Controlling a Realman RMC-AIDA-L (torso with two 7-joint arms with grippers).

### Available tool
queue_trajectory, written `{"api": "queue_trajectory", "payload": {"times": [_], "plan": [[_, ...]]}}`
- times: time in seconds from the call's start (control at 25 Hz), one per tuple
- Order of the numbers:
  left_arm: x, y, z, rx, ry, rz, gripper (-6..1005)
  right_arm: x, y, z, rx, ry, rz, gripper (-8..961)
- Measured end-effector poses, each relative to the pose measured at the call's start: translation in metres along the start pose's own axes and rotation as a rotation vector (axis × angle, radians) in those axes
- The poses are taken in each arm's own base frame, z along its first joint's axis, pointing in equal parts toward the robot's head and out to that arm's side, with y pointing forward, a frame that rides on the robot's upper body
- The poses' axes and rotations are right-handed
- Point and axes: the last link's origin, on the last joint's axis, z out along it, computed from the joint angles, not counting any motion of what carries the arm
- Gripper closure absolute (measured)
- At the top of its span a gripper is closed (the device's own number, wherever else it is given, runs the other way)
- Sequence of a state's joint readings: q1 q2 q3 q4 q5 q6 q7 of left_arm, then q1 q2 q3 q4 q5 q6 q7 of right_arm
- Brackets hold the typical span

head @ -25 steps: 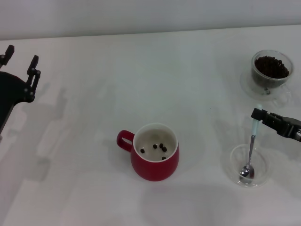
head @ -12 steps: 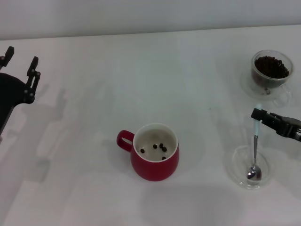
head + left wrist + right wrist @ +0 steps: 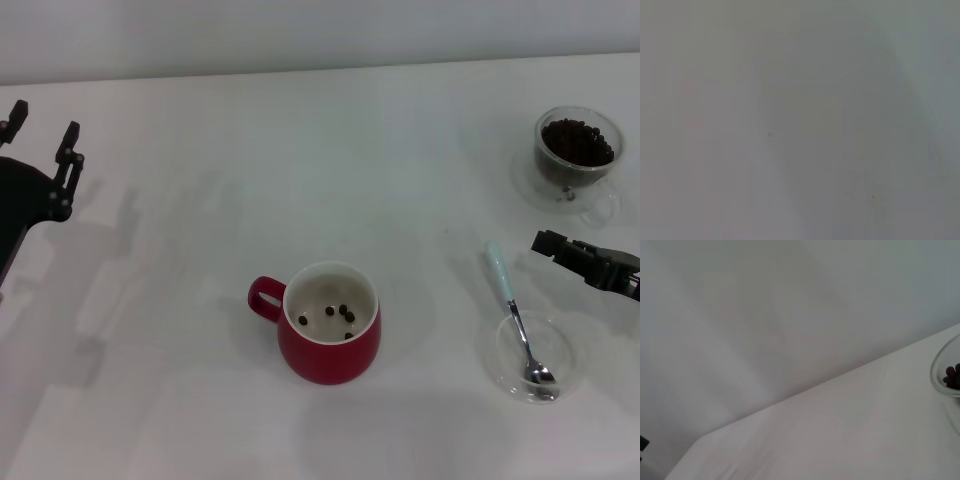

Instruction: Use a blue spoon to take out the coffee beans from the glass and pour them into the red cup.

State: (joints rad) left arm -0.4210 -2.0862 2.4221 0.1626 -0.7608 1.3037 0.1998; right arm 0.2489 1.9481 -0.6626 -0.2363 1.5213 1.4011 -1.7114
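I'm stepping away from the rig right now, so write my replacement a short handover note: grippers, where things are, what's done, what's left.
Right gripper: at the table's right edge, holding nothing; whether its fingers are open is unclear.
Left gripper: parked far left, open, idle.
Blue spoon: released, bowl resting in the clear round dish, handle leaning out over its rim.
Glass: far right, full of coffee beans.
Red cup: centre front, a few beans inside.
Done: some beans transferred.
Left: regrasp the spoon if more scoops are wanted.
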Motion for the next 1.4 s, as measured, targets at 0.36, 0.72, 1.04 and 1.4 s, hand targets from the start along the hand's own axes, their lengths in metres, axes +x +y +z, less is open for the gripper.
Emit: {"api": "queue_trajectory", "payload": {"times": [0.36, 0.72, 1.04, 1.4], "plan": [[0.0, -0.001, 0.0, 0.003, -0.001, 0.002, 510, -0.011, -0.003, -0.003, 0.01, -0.038, -0.022, 747], [-0.001, -0.011, 0.001, 0.057, -0.008, -0.006, 510, -0.062, -0.016, -0.024, 0.094, -0.217, -0.193, 744], [0.002, -0.02, 0.006, 0.123, 0.003, -0.03, 511, -0.078, -0.029, -0.05, 0.321, -0.489, -0.424, 742], [0.005, -0.021, 0.009, 0.138, 0.022, -0.057, 511, -0.068, -0.033, -0.046, 0.429, -0.537, -0.497, 672]]}}
